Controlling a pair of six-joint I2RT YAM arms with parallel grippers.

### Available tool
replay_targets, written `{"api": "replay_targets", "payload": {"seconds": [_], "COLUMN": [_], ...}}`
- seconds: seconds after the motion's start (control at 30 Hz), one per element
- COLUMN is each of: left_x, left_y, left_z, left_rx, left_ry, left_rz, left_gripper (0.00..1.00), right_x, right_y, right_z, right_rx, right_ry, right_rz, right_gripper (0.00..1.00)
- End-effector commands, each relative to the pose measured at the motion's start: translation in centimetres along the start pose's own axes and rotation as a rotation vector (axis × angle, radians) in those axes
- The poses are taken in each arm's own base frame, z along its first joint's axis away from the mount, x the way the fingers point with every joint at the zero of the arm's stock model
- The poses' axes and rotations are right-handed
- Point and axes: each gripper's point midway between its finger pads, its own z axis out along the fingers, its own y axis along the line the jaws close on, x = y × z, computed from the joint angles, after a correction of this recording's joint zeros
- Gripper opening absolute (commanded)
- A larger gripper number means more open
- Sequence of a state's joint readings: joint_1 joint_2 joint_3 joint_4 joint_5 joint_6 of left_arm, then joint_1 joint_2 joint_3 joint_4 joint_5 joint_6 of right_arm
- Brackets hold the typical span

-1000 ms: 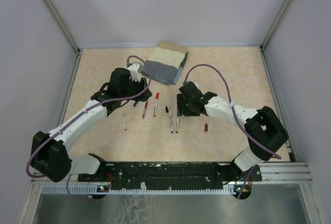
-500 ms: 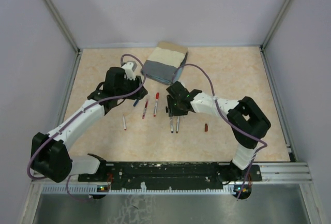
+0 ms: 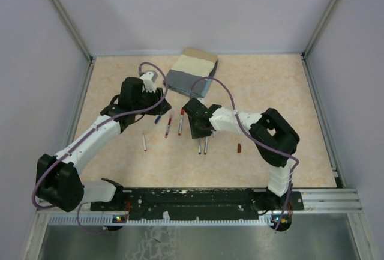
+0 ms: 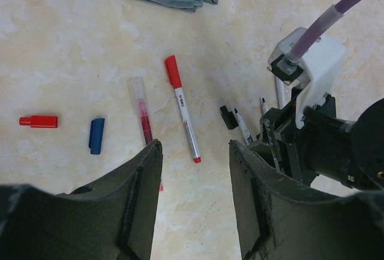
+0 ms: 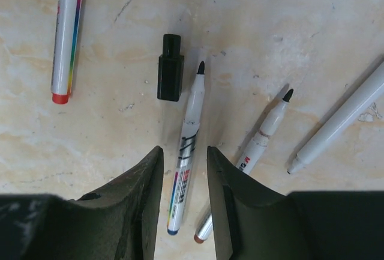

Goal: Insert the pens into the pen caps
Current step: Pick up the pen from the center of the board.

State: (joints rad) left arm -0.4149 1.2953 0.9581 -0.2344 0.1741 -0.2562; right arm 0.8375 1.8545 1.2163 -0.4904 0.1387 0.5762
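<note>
Here the right claw (image 5: 183, 158), jaws apart, straddles one uncapped black-tipped pen (image 5: 191, 122) on the worktop (image 5: 300, 20). One black cap (image 5: 170, 74) lies just beyond, and three other pens (image 5: 66, 32) lie nearby. The left claw (image 4: 195, 146) gapes empty near one red cap (image 4: 38, 121) and one blue cap (image 4: 96, 135).

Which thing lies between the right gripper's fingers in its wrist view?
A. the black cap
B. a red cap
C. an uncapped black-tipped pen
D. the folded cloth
C: the black-tipped pen runs down between the fingers of the right gripper, while the black cap lies beyond them, beside the pen's tip.
</note>
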Motion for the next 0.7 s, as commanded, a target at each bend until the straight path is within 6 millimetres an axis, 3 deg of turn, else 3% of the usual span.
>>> {"api": "replay_targets", "payload": {"seconds": [0.0, 0.2, 0.5, 0.67], "left_x": [-0.9, -1.0, -1.2, -1.3], "left_y": [-0.5, -0.3, -0.2, -0.4], "left_z": [-0.5, -0.6, -0.8, -0.9], "left_rx": [0.032, 0.028, 0.032, 0.044], "left_ry": [-0.04, -0.044, -0.052, -0.057], "left_rz": [0.0, -0.002, -0.006, 0.016], "left_gripper": [0.54, 0.54, 0.54, 0.54], "right_x": [-0.9, -0.1, 0.6, -0.6], "right_y": [0.2, 0.2, -0.1, 0.9], "right_z": [0.1, 0.8, 1.0, -0.4], "right_rx": [0.079, 0.122, 0.136, 0.072], "right_ry": [-0.025, 0.002, 0.026, -0.039], "right_rz": [-0.053, -0.079, -0.069, -0.018], "right_gripper": [0.34, 0.25, 0.0, 0.0]}}
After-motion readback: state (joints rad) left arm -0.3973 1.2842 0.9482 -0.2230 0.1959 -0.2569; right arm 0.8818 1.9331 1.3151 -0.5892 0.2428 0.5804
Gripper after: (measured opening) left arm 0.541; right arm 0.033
